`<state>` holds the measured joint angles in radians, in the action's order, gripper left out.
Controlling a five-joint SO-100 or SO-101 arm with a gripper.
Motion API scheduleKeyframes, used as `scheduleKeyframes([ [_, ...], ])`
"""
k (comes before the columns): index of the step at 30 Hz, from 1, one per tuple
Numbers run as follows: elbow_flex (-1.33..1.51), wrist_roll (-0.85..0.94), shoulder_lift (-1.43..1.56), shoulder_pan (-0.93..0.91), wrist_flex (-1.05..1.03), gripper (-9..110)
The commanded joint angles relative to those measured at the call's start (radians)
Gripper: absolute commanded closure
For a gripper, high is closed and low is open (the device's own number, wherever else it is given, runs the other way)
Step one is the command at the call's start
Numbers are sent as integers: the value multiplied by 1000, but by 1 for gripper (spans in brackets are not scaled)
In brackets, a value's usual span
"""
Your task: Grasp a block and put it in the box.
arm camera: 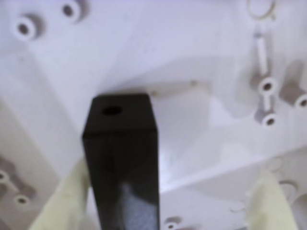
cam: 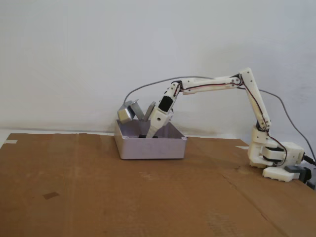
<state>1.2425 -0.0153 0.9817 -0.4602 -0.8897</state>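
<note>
In the wrist view the black block (arm camera: 122, 158) lies on its side inside the box (arm camera: 201, 62), a round hole in its end face. It is close beside my left pale yellow fingertip (arm camera: 64, 201). The right fingertip (arm camera: 268, 201) is far from it, with a wide gap between. My gripper (arm camera: 172, 175) is open. In the fixed view the gripper (cam: 148, 131) reaches down into the pale lavender-grey box (cam: 150, 148). The box's front wall hides the fingertips and nearly all of the block there.
The box sits on a brown cardboard sheet (cam: 98, 197) against a white wall. The arm's base (cam: 274, 160) stands at the right with a cable trailing off. A grey metallic housing (cam: 129, 112) on the wrist hangs over the box's back left corner.
</note>
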Motion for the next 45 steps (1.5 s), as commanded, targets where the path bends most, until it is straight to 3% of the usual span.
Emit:
scheduleKeyframes([
  [1, -51, 6, 66, -5, 18, 61],
  [8, -52, 6, 67, 21, 18, 48],
  [32, -55, 6, 268, 44, 32, 49],
  [45, -190, 6, 325, 123, 23, 48],
])
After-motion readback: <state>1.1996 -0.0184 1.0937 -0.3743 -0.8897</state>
